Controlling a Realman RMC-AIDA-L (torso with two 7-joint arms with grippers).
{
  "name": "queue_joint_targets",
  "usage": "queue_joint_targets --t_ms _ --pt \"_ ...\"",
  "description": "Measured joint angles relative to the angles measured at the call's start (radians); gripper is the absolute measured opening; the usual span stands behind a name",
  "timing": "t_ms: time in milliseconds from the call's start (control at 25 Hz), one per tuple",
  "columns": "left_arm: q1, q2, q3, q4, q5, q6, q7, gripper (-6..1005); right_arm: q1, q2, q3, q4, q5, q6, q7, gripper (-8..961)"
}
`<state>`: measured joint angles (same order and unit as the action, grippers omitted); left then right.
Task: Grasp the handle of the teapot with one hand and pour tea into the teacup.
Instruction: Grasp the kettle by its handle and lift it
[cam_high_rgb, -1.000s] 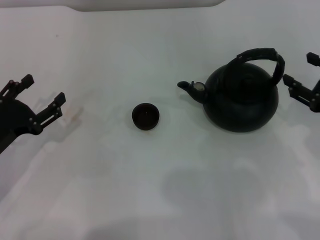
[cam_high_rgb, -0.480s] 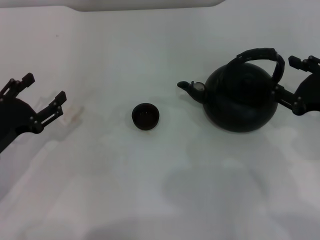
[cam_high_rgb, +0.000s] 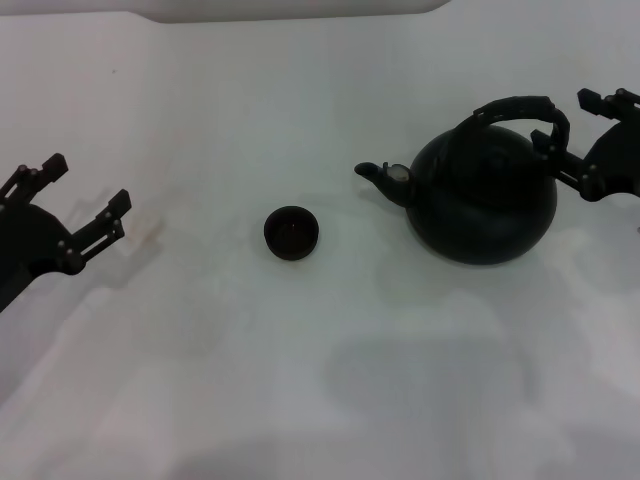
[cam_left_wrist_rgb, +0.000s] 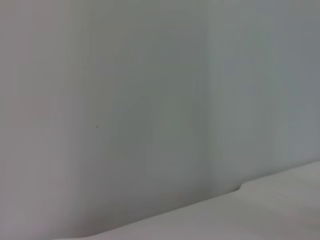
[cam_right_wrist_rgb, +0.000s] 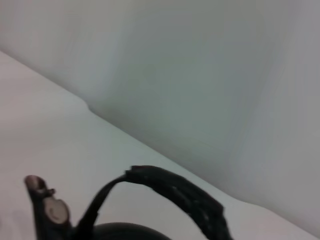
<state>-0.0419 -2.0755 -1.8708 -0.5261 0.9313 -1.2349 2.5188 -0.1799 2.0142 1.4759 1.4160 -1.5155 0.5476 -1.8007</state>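
**Right gripper lining up on the teapot handle, nothing gripped yet**

My right gripper (cam_high_rgb: 578, 130) sits at the right edge of the head view, fingers spread wide and holding nothing. One fingertip is just beside the right end of the black ribbed hoop handle (cam_high_rgb: 520, 108); the other is up near the frame's upper right corner. I judge this as the approach step: handle's right end already between the fingers.

My left gripper (cam_high_rgb: 83, 187) is parked at the far left of the frame, fingers apart, empty.

Layout in the head view:
- Large round black teapot (cam_high_rgb: 485, 195) is right of centre on the white table (cam_high_rgb: 300, 380), upright.
- Small round dark handleless teacup (cam_high_rgb: 291, 232) is left of the pot, near frame centre, clear of it.

Orientation:
- The short spout with the pale tip (cam_high_rgb: 385, 176) points toward frame left, at the cup.
- The pot's long axis, spout to rear, runs roughly left-right across the frame.
- The handle arches along that same line over the lid.

How I'd do the grasp:
- Bring the fingers across the hoop, one each side of the band, not along it.
- Take it near the crown or slightly behind, so the pot hangs level.
- Close firmly. A loose grip could let the pot swing when I tilt it.

The right wrist view shows the handle arch (cam_right_wrist_rgb: 175, 192) and spout tip, not my fingers.
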Motion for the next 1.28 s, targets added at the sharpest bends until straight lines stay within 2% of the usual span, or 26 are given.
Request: queue_joint_targets --t_ms 960,1280 --pt "-0.009 0.002 -0.002 0.000 -0.002 0.006 0.000 861 -0.001 0.002 -0.009 -0.034 -0.001 -0.036 -0.026 585" --pt "-0.009 0.002 -0.002 0.000 -0.002 0.009 0.000 862 0.010 0.000 -0.012 -0.035 0.000 -0.025 -0.052 364"
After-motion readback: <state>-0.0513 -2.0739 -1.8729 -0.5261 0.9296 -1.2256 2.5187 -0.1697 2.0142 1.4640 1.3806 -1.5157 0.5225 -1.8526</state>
